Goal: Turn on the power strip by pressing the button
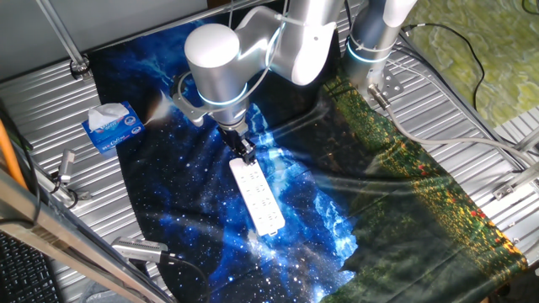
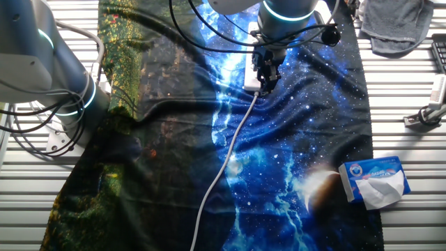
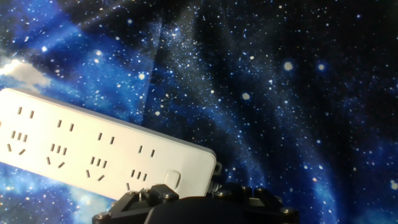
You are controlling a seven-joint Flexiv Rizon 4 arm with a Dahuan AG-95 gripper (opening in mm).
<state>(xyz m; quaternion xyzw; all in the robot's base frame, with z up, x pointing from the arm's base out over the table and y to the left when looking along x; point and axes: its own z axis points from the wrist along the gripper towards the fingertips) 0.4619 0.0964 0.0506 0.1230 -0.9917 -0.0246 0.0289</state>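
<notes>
while the black two-finger gripper (image 1: 245, 152) hovers at the long white plastic power strip (image 1: 257, 196)'s corded end mid-table, can't tell its finger gap; blue-and-white tissue box (image 1: 112, 126) sits near the edge.

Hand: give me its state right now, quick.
Hand: over the strip's corded end by the button, holding nothing; open or closed cannot be told from any view.

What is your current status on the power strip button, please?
Claw low over corded end of power strip; finger state not visible. Button just ahead of claw, contact unclear. Nothing in the way; tissue box well off.
</notes>
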